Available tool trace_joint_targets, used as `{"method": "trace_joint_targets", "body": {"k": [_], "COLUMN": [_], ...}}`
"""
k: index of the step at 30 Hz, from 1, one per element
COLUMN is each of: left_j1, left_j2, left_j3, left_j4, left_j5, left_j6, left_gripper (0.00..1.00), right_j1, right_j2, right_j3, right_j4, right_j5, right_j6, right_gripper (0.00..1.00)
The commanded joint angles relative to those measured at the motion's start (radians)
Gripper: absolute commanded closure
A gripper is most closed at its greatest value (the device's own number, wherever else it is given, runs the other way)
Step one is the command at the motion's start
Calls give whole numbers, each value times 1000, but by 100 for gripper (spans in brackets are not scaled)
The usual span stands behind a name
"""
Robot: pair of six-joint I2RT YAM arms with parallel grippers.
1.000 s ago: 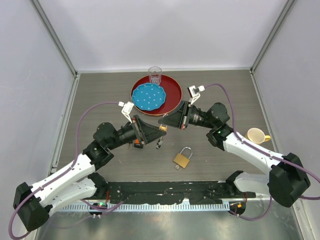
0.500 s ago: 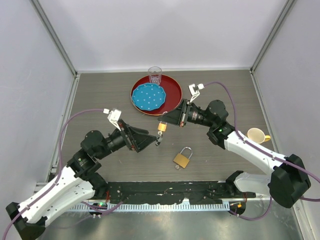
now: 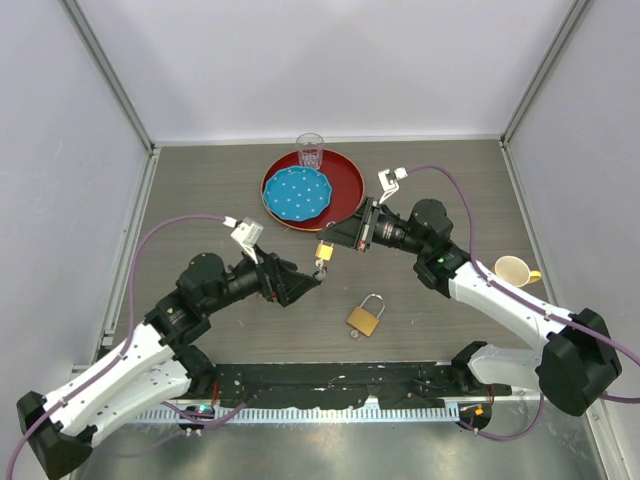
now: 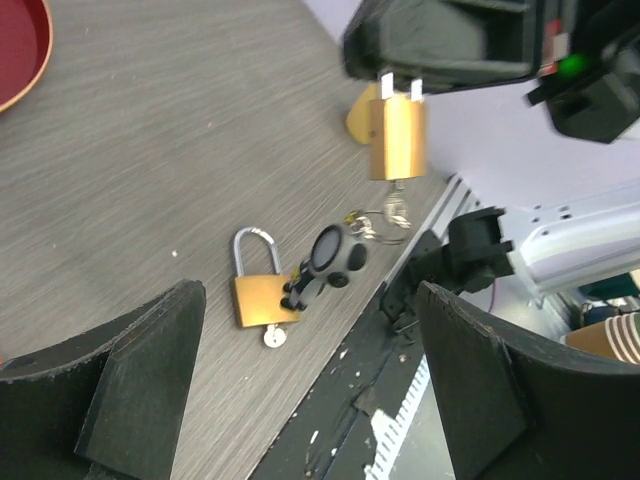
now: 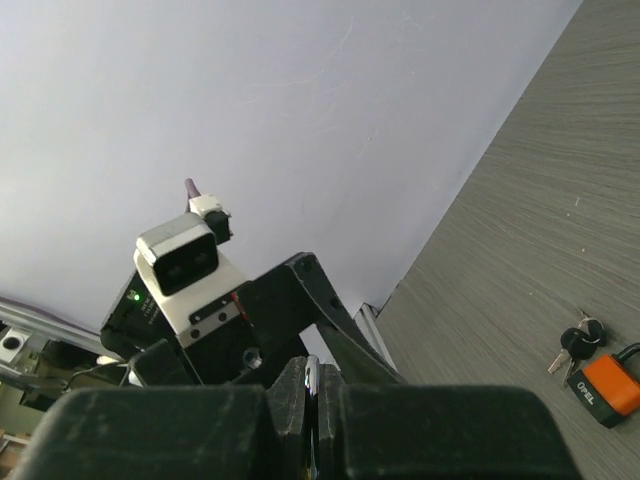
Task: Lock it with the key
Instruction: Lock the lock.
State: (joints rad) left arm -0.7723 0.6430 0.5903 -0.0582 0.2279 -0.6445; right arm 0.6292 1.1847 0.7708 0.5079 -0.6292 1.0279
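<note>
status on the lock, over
Left gripper open, empty, facing the padlock. Right gripper shut on its shackle, held above the table, keys dangling below. Nothing between them.

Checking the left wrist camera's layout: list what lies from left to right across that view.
In order: red tray → padlock lying on the table → hanging padlock.

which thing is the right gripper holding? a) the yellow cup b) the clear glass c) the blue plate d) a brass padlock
d, the right gripper is shut on the shackle of a brass padlock that hangs clear of the table, while a second padlock lies on it.
</note>
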Motion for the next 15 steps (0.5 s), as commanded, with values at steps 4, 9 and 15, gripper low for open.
{"method": "trace_joint_targets", "body": {"k": [4, 9, 15], "left_j1": [-25, -32, -39], "left_j2": [78, 76, 93], "left_j3": [16, -33, -43], "left_j4": [103, 218, 235], "left_j5": [16, 22, 21], "left_j6": [42, 16, 16], "left_gripper": [12, 12, 14], "right_j1": [6, 6, 6], "right_j2": [0, 12, 29], "right_j3": [51, 42, 41], "right_j4": [38, 95, 115], "right_j5": [13, -3, -10], "right_j6": [20, 44, 60], "right_gripper": [98, 98, 98]}}
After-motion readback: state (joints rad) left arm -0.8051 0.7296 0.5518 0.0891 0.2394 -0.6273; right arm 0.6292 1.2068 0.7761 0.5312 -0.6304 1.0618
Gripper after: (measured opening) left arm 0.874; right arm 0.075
